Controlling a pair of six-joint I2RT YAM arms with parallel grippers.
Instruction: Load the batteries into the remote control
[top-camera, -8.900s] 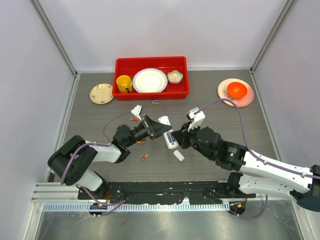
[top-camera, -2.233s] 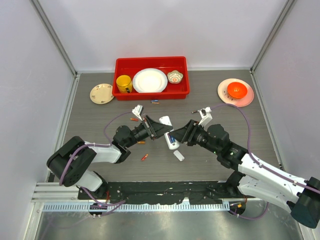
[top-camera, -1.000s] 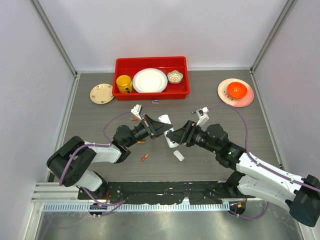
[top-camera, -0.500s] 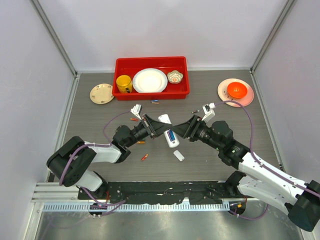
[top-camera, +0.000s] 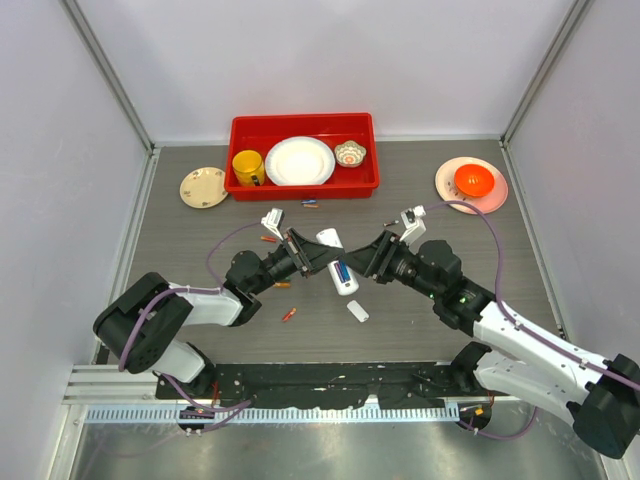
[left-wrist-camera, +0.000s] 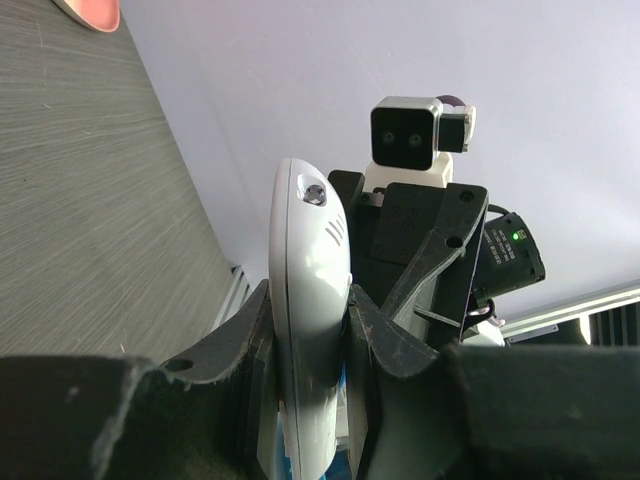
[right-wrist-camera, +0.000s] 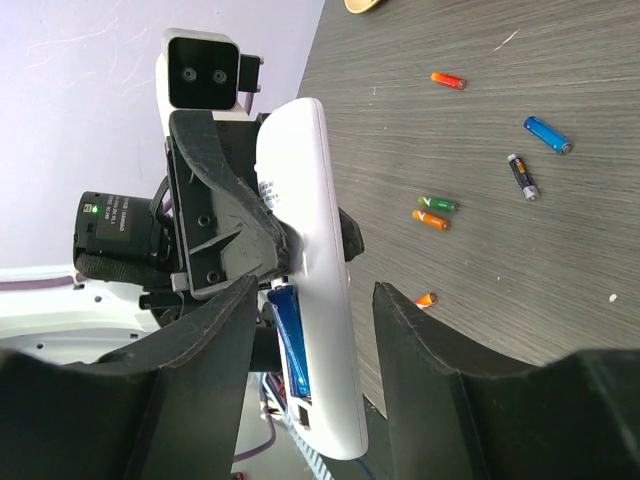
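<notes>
The left arm's fingers are clenched on the remote. They appear to hold it clear of the bench, near the middle, turned so that its open recess faces up. That pose seems chosen to give the other arm a straight line into the recess while the remote is kept from sliding.

In the right wrist view a blue battery sits in the recess, along the remote's lower part. Whether it is pressed fully home cannot be told.

The right arm's fingers are spread wide and carry nothing. They stand just in front of the remote, one to either side, without touching it. One cell looks to be in, and this arm is free to fetch the next.

The loose batteries lie scattered on the bench beyond the remote: a green and an orange one just beside each other, then a blue, a dark and more orange ones farther off.

A small white cover rests on the bench nearer the arm bases, likely kept aside for closing up.
</notes>
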